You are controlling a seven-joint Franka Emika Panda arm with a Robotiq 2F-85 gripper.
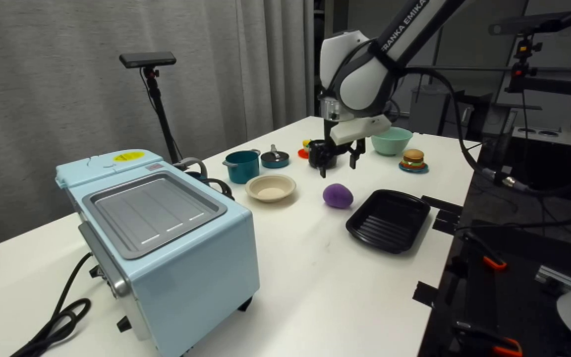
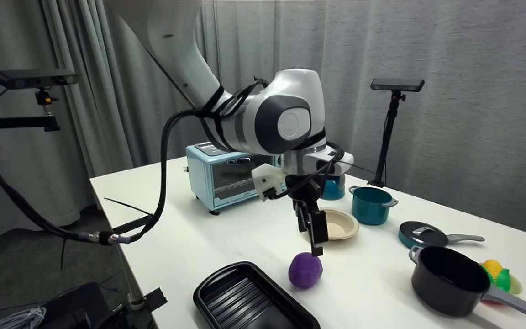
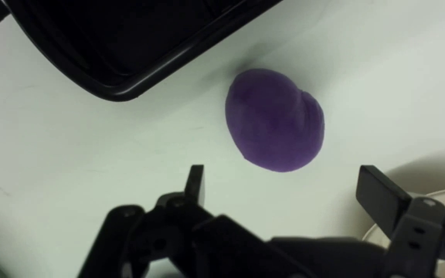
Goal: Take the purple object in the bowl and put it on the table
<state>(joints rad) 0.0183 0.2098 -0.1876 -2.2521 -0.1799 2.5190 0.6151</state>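
Note:
The purple object (image 1: 338,196) is a rounded lump lying on the white table (image 1: 310,277), outside the bowl and beside the black tray. It also shows in an exterior view (image 2: 305,270) and in the wrist view (image 3: 274,121). The cream bowl (image 1: 271,188) sits on the table with nothing seen in it; in an exterior view (image 2: 343,225) the gripper partly hides it. My gripper (image 1: 337,168) is open and hangs above the table near the purple object. In the wrist view its fingers (image 3: 280,185) are wide apart with nothing between them, and the purple object lies just ahead of the fingertips.
A black ridged tray (image 2: 254,299) lies close to the purple object. A teal pot (image 2: 372,205), a lidded pan (image 2: 423,234) and a black pot (image 2: 449,281) stand on the table. A green bowl (image 1: 392,141), a toy burger (image 1: 413,158) and a blue oven (image 1: 191,277) are also there.

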